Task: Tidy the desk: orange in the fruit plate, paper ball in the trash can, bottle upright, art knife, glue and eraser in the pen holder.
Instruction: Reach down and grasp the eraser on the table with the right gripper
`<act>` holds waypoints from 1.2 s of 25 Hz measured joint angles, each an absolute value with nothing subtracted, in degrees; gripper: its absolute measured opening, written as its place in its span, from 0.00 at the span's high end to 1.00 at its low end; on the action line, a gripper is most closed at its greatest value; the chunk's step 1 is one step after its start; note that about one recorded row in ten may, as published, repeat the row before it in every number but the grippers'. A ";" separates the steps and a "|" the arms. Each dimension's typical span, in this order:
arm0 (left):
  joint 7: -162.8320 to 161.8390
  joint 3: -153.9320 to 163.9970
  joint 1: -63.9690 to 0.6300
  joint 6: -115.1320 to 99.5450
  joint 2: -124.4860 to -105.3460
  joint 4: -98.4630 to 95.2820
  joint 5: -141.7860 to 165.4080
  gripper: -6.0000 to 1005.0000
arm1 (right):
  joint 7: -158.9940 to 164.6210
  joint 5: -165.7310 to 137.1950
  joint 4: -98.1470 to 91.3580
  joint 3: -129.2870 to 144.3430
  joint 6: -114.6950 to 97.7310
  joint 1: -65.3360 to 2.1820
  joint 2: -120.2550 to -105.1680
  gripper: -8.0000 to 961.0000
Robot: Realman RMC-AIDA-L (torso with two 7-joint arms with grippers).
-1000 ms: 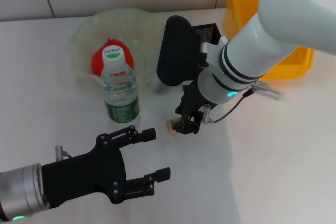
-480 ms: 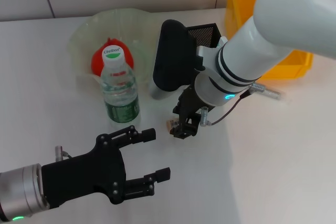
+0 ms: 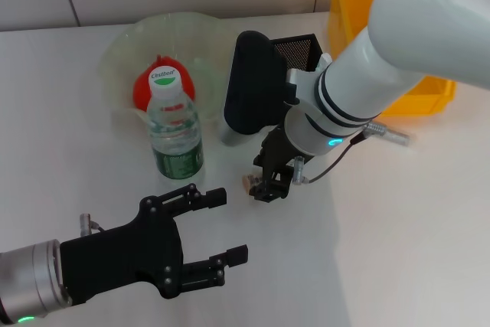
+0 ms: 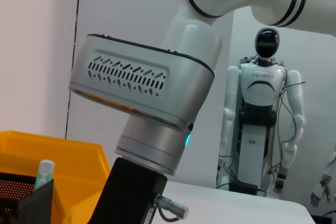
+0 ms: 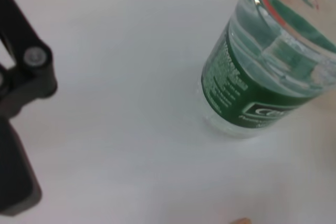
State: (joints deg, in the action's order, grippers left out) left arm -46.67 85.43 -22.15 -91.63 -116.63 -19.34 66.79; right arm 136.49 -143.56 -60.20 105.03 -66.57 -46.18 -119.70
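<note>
The bottle (image 3: 174, 124) stands upright on the white desk, its green label also filling the right wrist view (image 5: 252, 93). Behind it the orange (image 3: 144, 88) lies in the translucent fruit plate (image 3: 191, 32). My right gripper (image 3: 268, 186) is down at the desk surface, right beside a small tan eraser (image 3: 247, 183). The black mesh pen holder (image 3: 300, 46) stands behind the right arm, and the left wrist view shows a green, white-capped glue stick (image 4: 44, 172) in it (image 4: 23, 203). My left gripper (image 3: 218, 227) hovers open at the near left. Paper ball and art knife are out of view.
A yellow bin (image 3: 432, 93) stands at the back right, next to the pen holder. The right arm's bulky wrist (image 3: 256, 82) hangs over the desk between the plate and the pen holder.
My right gripper has shifted slightly left, closer to the eraser. The eraser, the bottle and the left arm have stayed put.
</note>
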 joint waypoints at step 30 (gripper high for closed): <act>-46.67 85.43 -22.05 -91.67 -116.63 -19.34 66.80 0.22 | 136.40 -142.33 -56.90 105.60 -64.20 -47.69 -119.79 0.57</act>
